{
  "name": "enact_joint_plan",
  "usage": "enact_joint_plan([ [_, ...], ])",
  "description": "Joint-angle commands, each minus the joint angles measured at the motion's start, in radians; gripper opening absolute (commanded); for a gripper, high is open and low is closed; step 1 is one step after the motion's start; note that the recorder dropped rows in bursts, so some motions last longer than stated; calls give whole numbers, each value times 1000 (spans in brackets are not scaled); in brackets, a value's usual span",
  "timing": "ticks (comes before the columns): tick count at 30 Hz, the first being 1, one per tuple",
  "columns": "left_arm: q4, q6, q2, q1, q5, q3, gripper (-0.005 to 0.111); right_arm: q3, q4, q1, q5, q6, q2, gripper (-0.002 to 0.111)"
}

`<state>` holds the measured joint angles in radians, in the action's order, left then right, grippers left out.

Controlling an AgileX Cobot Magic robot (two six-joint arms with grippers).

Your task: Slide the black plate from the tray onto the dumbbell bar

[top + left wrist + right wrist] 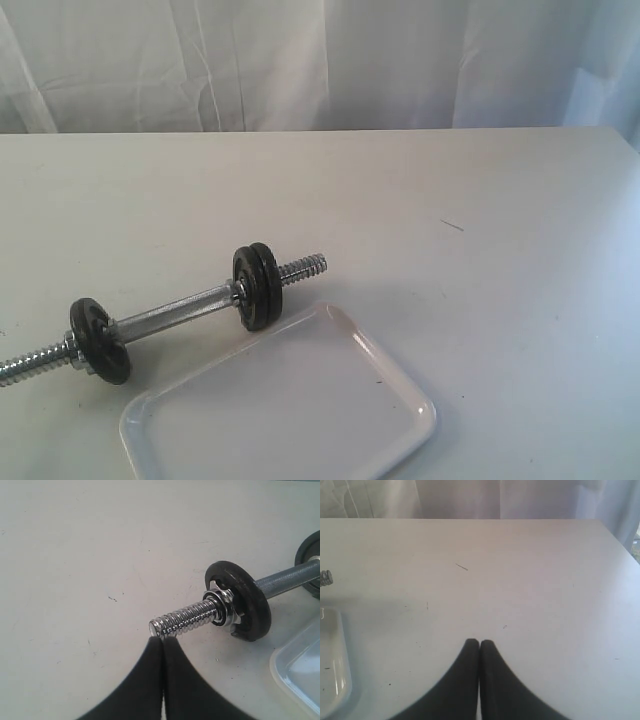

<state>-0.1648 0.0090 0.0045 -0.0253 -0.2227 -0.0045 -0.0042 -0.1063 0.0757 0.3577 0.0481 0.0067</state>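
Observation:
The dumbbell bar (180, 312) lies slantwise on the table, left of the tray (400, 440), which has nothing in it. One small black disc (98, 340) sits near the bar's left end. Near the right threaded end two black discs stand pressed together; the outer one looks like the black plate (270, 282), on the bar. Neither gripper shows in the exterior view. My left gripper (162, 640) is shut and empty, its tips in the air, well above and short of the bar's left threaded end (185, 619). My right gripper (479, 643) is shut and empty over bare table.
The left wrist view shows a nut and disc (247, 605) behind the thread and a tray corner (295, 670). The right wrist view shows the tray rim (342, 680) and a thread tip (326, 577) at its edge. White curtains hang behind the table.

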Motion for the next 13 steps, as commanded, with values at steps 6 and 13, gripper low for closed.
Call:
enact_joint_plan([
  [6,-1,-9,-4,3,6,4,0,4,3,-7,-6,8,-7,0],
  [13,-1,-9,-4,3,6,4,0,4,3,-7,-6,8,-7,0],
])
